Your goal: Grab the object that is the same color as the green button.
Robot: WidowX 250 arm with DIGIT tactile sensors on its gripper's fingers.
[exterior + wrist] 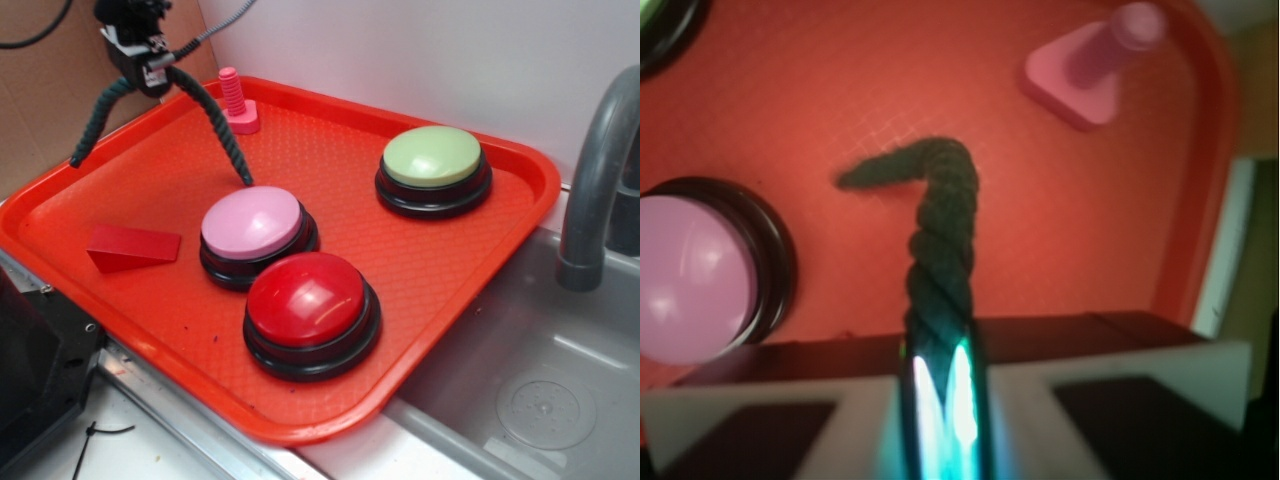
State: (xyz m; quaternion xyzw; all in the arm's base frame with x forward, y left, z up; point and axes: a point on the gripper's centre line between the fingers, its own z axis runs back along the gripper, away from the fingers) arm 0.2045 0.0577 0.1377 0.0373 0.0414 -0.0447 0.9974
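My gripper (155, 72) hangs above the back left of the red tray (420, 270), shut on the middle of the dark green twisted rope (215, 120). Both rope ends droop down: one reaches the tray just behind the pink button (251, 222), the other dangles past the tray's left rim. In the wrist view the rope (938, 250) runs up from between the two fingers of my gripper (940, 400), its tip bent left on the tray. The pale-green button (432, 157) stands at the back right, well away from the gripper.
A red button (307, 298) sits at the tray's front. A red wedge block (130, 246) lies at the left. A pink bolt-shaped peg (235, 100) stands at the back, just right of the gripper. A grey sink (540, 400) and faucet (595, 180) lie to the right.
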